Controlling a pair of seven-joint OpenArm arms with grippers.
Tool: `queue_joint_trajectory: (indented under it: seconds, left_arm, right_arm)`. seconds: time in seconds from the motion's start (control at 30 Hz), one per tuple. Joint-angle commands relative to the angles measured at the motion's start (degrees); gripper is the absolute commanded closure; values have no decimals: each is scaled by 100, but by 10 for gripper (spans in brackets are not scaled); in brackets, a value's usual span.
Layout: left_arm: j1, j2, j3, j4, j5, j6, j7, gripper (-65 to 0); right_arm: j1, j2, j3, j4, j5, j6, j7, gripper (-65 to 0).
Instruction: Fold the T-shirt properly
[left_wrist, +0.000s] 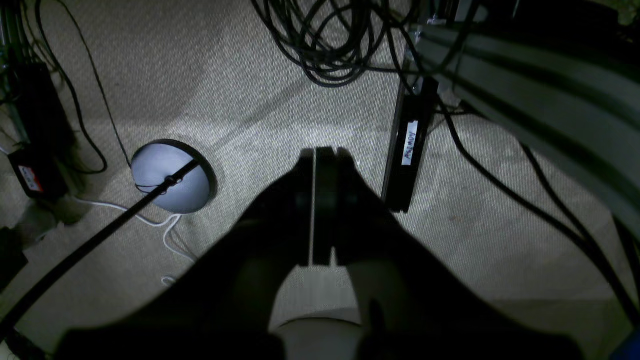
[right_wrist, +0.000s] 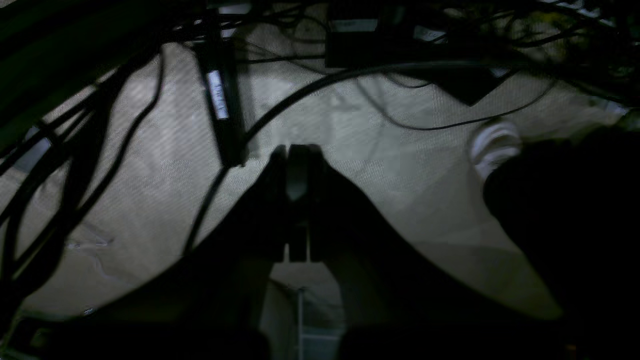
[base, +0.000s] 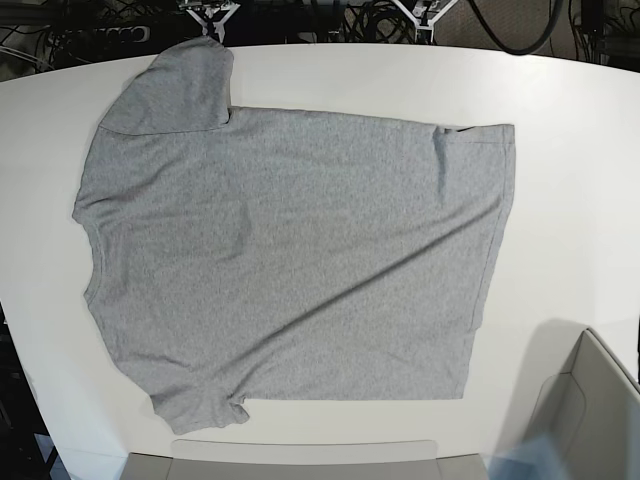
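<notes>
The T-shirt lies spread flat and plain side up across the white table, taking up most of its middle and left, its hem toward the table's right side and its neck end toward the left edge. One sleeve reaches up to the table's far edge and the other sleeve bunches a little near the table's front edge. No lettering shows, so I judge the print faces down. It looks like thin, soft cotton: light, limp, likely to sag and crease once lifted, and not slippery on this surface. A pinch at a hem corner and at the matching shoulder looks like the sensible hold, one arm at each, so the cloth travels as a straight edge. Only the base view shows the shirt and the table; neither arm appears over the table there. The wrist views show what the base view cannot: the left gripper has its fingers pressed together on nothing, pointing down at carpet, well off the table, with a round lamp base and loose cables beneath. The right gripper is likewise closed and empty above dim, cable-strewn floor.
</notes>
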Motion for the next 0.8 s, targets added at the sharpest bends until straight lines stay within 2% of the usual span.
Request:
queue_joint_trajectory:
  seconds: [0.0,0.27,0.4,0.47,0.77]
  left_arm:
    - [17,-19,-14,13,3,9,-23,0]
    - [-106,-19,30,-102,38,53,153,-1]
    - [-273,-19,-6,-400,38,53,232,-1]
    - [-264,-63,-6,-356,38,53,223,-1]
    - [158,-212,-23,39,3,53,-58,-1]
  right_arm:
    - [-98,34,-9,139,-22,5,47,-2]
    - [-309,60,-18,394,-57,5,-5,-1]
    - [-274,34,-18,421,-699,5,-463,-1]
    - [-283,34,8,430,-927,5,-498,-2]
    - [-380,34,8,447,-945,5,-498,-2]
